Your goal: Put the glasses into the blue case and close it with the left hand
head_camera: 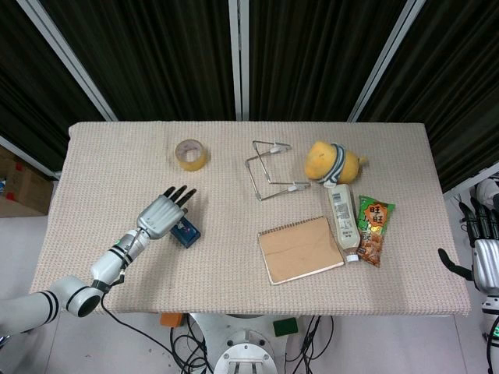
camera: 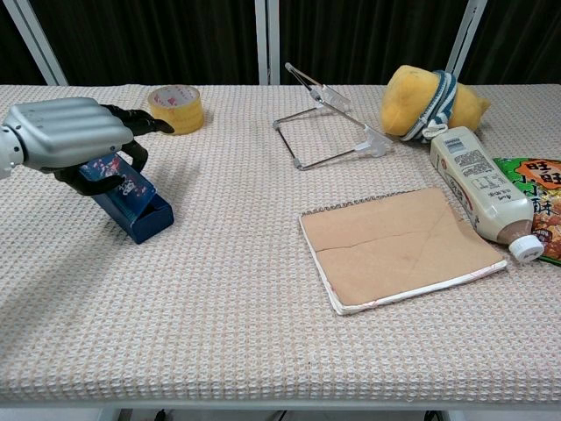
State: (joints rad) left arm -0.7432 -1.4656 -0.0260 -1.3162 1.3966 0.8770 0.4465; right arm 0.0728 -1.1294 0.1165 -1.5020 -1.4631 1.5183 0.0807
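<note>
The blue case [head_camera: 186, 233] [camera: 145, 213] lies on the table's left side with its patterned lid nearly down. The glasses do not show; the lid covers the inside. My left hand [head_camera: 162, 215] [camera: 68, 133] lies over the case's left end, fingers stretched out above the lid and thumb curved at its near side. The lid is not yet fully down under the palm. My right hand [head_camera: 483, 251] hangs off the table's right edge, fingers apart and holding nothing.
A tape roll [head_camera: 191, 154] sits behind the case. Mid-table are a wire stand [head_camera: 271, 173] and a brown notebook [head_camera: 300, 249]. At right lie a yellow plush [head_camera: 332, 161], a white bottle [head_camera: 342, 220] and a snack pack [head_camera: 374, 231].
</note>
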